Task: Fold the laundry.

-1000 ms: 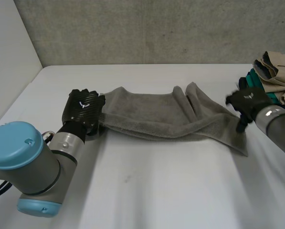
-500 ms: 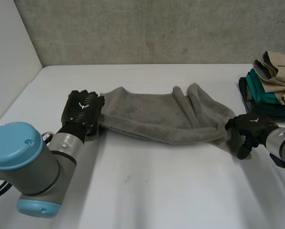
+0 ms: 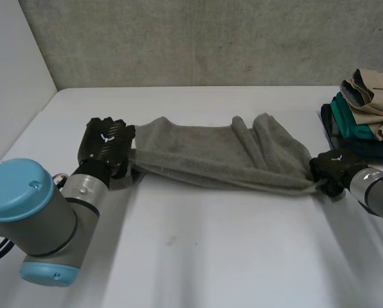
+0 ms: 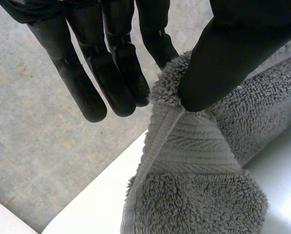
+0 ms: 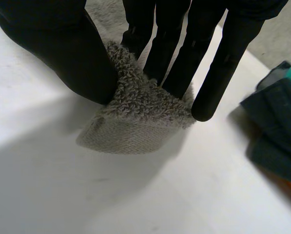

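A grey towel (image 3: pixel 217 154) lies stretched in a bunched band across the far half of the white worktop (image 3: pixel 210 256), held at both ends. The left robot hand (image 3: pixel 106 144) is at the towel's left end, back upward, on an arm reaching away from the near left. In its wrist view the thumb pins a towel corner against nearly straight fingers, a pinch grasp. The right robot hand (image 3: pixel 332 168) sits low at the right end, its forearm coming in from the right. Its thumb and fingers clamp the towel's tip, which touches the worktop. A stack of folded clothes (image 3: pixel 364 115) lies just beyond that hand.
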### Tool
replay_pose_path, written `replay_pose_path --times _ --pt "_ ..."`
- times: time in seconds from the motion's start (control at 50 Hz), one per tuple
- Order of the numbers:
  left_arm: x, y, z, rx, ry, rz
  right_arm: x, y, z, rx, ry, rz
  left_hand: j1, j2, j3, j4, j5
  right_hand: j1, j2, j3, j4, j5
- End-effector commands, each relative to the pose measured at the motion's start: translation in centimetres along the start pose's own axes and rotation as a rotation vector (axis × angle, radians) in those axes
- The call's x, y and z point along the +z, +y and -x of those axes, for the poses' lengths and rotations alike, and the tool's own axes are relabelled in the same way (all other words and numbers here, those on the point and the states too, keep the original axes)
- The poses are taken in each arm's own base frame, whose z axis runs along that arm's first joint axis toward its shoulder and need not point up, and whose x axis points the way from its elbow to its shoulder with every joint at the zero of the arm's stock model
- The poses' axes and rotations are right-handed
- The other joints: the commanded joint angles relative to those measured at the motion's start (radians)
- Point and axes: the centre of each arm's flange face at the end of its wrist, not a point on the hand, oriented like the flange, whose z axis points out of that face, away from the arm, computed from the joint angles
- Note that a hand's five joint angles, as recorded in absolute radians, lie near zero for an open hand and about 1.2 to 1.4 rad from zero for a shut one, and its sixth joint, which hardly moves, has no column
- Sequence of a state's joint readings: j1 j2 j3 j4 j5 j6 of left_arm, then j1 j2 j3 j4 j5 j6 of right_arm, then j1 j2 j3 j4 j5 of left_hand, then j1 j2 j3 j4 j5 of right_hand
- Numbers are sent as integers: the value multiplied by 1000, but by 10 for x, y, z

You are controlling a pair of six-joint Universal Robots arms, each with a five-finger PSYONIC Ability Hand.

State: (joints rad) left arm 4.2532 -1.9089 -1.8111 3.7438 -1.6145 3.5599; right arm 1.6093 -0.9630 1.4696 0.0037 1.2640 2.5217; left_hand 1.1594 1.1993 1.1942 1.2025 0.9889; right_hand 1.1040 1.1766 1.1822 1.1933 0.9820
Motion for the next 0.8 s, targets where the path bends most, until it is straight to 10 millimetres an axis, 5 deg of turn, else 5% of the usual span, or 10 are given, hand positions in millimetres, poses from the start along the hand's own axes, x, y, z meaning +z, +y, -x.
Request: replay_pose_path --times 0.02,0.22,0.38,0.52,0.58,0.66,0.74,0.8 --pt "6 -9 18 0 -48 -23 -3 -9 -10 -15 34 -31 237 197 202 194 233 292 220 214 203 240" --pt "-4 -10 14 14 -18 16 -20 -11 -8 -30 -10 43 237 197 202 194 233 292 220 214 203 240" --pt "-36 -94 70 19 -104 -82 -120 -124 -49 -140 131 -159 237 197 202 194 233 292 220 214 203 240" --pt "-62 -145 90 32 -57 -155 -163 -165 -59 -179 205 -253 237 197 202 194 233 292 220 214 203 240" --pt "-63 -144 89 34 -23 -148 -170 -169 -58 -178 205 -260 237 197 202 194 233 292 220 214 203 240" --pt "-44 -116 84 28 22 -63 -157 -160 -55 -148 167 -230 237 197 202 194 233 292 220 214 203 240" --pt "-4 -63 72 60 74 88 -115 -137 -50 -93 92 -140 237 197 202 194 233 292 220 214 203 240" --pt "22 -42 70 114 81 118 -85 -132 -48 -72 80 -130 237 197 202 194 233 292 220 214 203 240"
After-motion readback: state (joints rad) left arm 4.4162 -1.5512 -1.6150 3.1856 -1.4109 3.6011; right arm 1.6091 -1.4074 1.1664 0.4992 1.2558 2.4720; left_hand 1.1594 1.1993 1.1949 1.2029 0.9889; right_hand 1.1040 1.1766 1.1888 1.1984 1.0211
